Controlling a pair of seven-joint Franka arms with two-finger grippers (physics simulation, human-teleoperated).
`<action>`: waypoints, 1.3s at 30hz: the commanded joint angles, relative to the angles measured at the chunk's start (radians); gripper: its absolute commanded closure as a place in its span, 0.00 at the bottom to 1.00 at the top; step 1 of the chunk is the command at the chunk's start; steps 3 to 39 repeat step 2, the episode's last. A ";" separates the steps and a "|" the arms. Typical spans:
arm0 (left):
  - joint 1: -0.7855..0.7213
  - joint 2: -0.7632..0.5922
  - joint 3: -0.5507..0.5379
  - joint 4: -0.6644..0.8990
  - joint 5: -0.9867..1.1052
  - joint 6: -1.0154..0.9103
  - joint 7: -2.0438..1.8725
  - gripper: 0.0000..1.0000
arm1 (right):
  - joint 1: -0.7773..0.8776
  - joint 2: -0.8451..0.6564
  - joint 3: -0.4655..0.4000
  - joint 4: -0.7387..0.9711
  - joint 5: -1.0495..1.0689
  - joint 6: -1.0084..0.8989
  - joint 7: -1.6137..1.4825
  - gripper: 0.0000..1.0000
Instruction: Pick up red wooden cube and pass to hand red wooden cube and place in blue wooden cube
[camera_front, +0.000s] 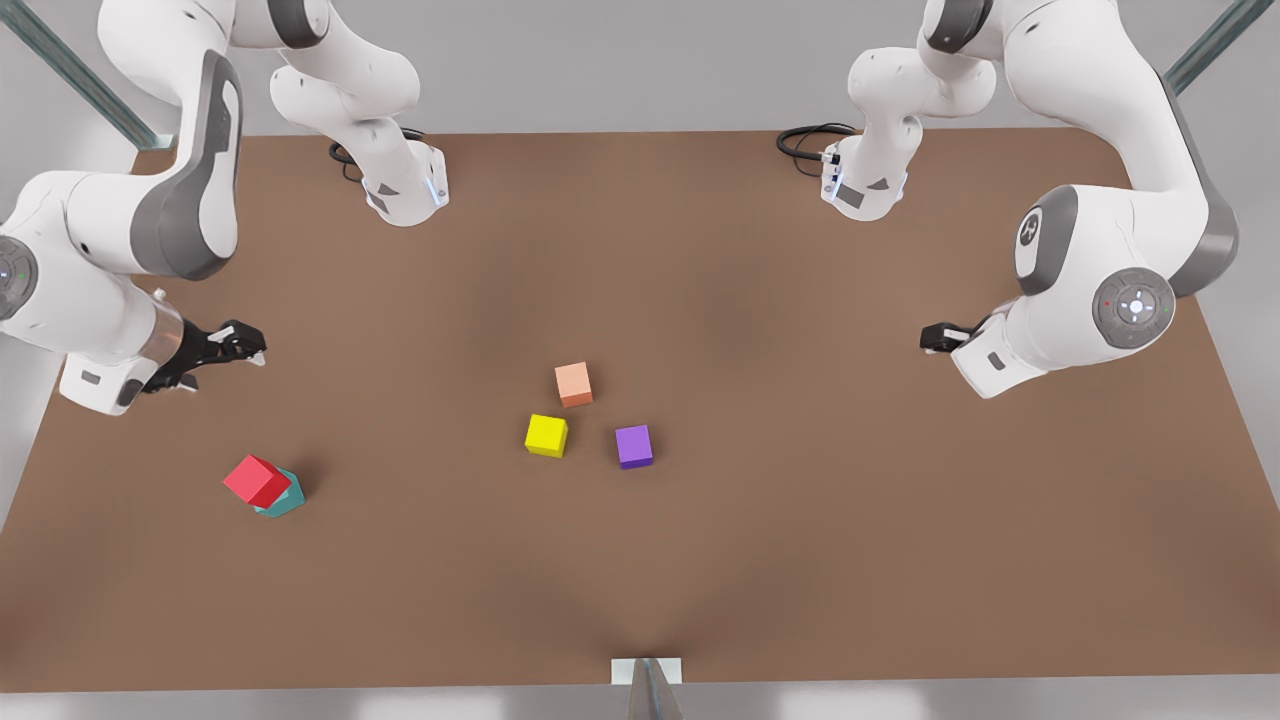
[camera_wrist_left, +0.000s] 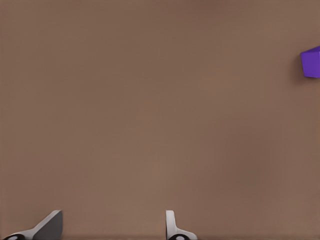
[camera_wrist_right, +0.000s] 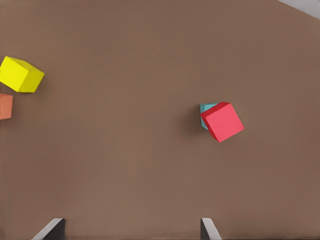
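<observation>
The red wooden cube (camera_front: 257, 481) rests askew on top of the blue wooden cube (camera_front: 287, 498), a teal block, at the front view's left. The right wrist view shows the red cube (camera_wrist_right: 223, 122) covering most of the teal one (camera_wrist_right: 205, 108). My right gripper (camera_front: 235, 345) hangs above and behind the pair on the front view's left, open and empty (camera_wrist_right: 132, 232). My left gripper (camera_front: 935, 338) waits at the front view's right, open over bare table (camera_wrist_left: 112, 230).
A salmon-orange cube (camera_front: 574, 384), a yellow cube (camera_front: 546, 435) and a purple cube (camera_front: 634, 446) stand apart near the middle of the brown table (camera_front: 800, 560). Both arm bases are at the far edge. A small bracket (camera_front: 646, 672) sits at the near edge.
</observation>
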 joint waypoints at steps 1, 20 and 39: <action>0.000 0.000 0.000 0.001 0.000 -0.001 0.002 0.00 | 0.000 -0.002 0.004 0.004 0.001 -0.042 0.436 0.00; 0.000 -0.001 0.000 0.001 0.000 -0.001 -0.001 0.00 | 0.000 -0.002 0.004 0.010 0.001 -0.043 0.436 0.00; 0.000 -0.001 0.000 0.001 0.000 -0.001 -0.001 0.00 | 0.000 -0.002 0.004 0.010 0.001 -0.043 0.436 0.00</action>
